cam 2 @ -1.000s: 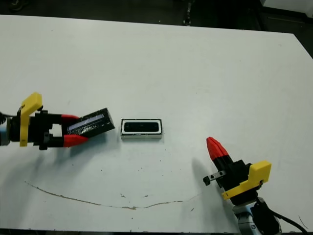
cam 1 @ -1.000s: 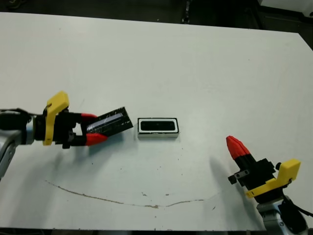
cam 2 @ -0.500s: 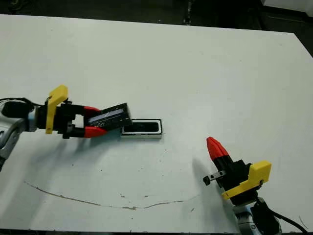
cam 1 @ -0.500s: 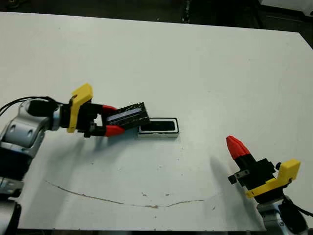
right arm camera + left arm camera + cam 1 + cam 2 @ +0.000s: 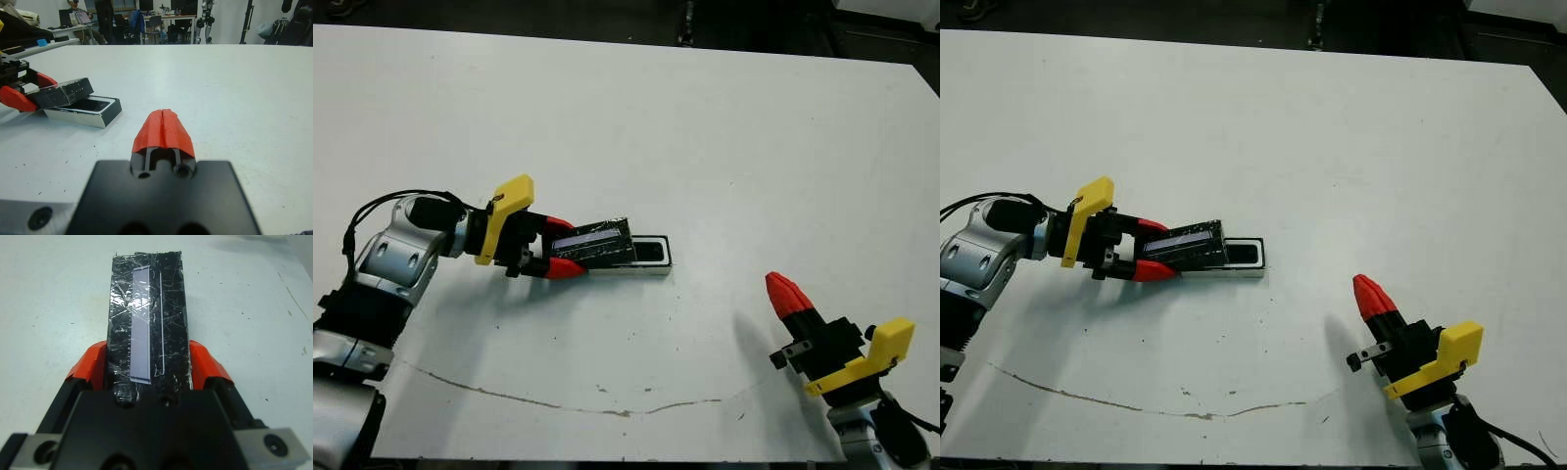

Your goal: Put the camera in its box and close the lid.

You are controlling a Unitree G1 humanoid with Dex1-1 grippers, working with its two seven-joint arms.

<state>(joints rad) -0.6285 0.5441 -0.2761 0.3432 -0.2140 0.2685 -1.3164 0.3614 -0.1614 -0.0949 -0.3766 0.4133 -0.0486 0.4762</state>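
Left gripper (image 5: 560, 253) clamped on lid (image 5: 598, 242), moved in from well left of box (image 5: 646, 257); lid now overlaps box's left end, tilted, not seated. Camera (image 5: 648, 253) lies in box. Right gripper (image 5: 785, 293) closed, empty, well right of box. Lowering and aligning lid remains.

Box approach clear
Lid (image 5: 595, 242) in left hand (image 5: 558, 247) overhangs the box (image 5: 651, 253) left end; right end unobstructed.
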